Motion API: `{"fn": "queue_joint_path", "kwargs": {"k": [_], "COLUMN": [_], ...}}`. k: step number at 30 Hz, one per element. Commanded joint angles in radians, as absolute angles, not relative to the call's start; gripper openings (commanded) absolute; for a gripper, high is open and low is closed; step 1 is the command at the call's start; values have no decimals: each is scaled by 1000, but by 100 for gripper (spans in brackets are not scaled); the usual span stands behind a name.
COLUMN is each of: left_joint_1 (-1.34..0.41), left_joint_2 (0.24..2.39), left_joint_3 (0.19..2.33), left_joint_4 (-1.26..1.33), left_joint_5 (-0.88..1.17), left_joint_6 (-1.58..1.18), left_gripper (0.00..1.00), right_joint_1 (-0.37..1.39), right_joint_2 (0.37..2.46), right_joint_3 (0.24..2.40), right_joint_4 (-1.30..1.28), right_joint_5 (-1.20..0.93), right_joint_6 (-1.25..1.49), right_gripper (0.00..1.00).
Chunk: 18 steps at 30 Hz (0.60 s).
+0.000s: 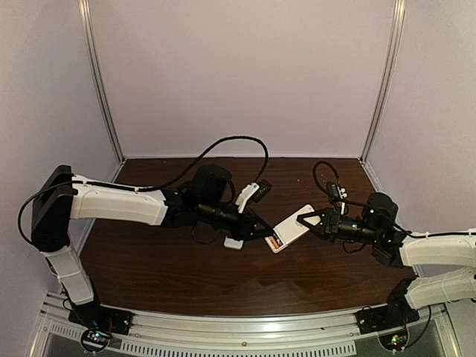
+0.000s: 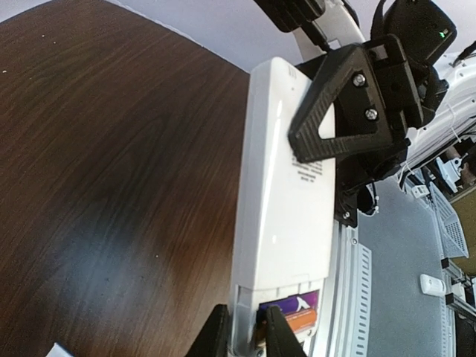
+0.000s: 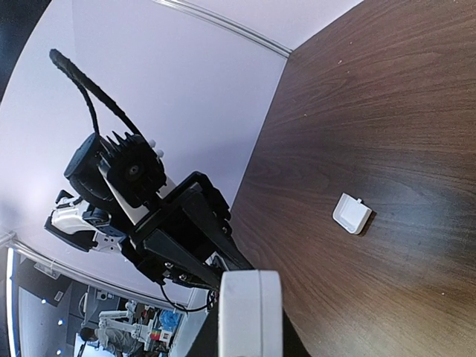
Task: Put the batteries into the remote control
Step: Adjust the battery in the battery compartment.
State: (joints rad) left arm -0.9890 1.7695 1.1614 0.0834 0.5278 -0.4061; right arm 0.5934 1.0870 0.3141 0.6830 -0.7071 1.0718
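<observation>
The white remote control (image 1: 291,227) is held above the table between both arms, back side up. My right gripper (image 1: 306,220) is shut on its far end, which fills the bottom of the right wrist view (image 3: 251,312). In the left wrist view the remote (image 2: 286,201) has its battery bay open at the near end. The purple battery (image 2: 297,303) and the orange battery (image 2: 301,321) lie side by side in the bay. My left gripper (image 2: 247,338) is nearly closed over the bay's side wall, one finger outside and one inside beside the batteries.
The plain white cover piece (image 1: 233,242) lies flat on the dark wood table below the left gripper, and also shows in the right wrist view (image 3: 352,213). Black cables loop behind both arms. Pale walls enclose the table on three sides.
</observation>
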Motion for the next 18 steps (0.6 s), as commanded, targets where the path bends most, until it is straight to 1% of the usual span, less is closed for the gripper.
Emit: {"fn": "queue_joint_path", "kwargs": {"k": [1,2,3,5,8,11,13,18], "left_joint_1": [-985,-984,-984,-984,-985,-1008,-1051,-1129], "left_joint_2": [1830,1826,1816,1777,1683,1628,1623,1706], "left_joint_3": [1233,1235,1230,1205,1129,1101,1111,1235], "left_joint_4": [-50,-57,-51,-19,85,107,93,8], "left_joint_5": [443,440,437,430,397,331,253,103], "left_joint_6": [-399,-394,-390,-364,-320,-254,-186,-114], "left_gripper": [17,21,29,53,79,95,98,97], "right_joint_1": [601,601,601,600,600,600,600,601], "right_joint_2": [1081,1079,1077,1070,1060,1058,1063,1077], "right_joint_3": [334,334,334,336,341,343,343,330], "right_joint_4": [757,750,736,691,610,562,546,568], "right_joint_5": [-742,-741,-734,-711,-672,-642,-630,-608], "right_joint_6": [1077,1074,1069,1059,1042,1035,1035,1063], "right_gripper": [0,0,0,0,0,0,0,0]}}
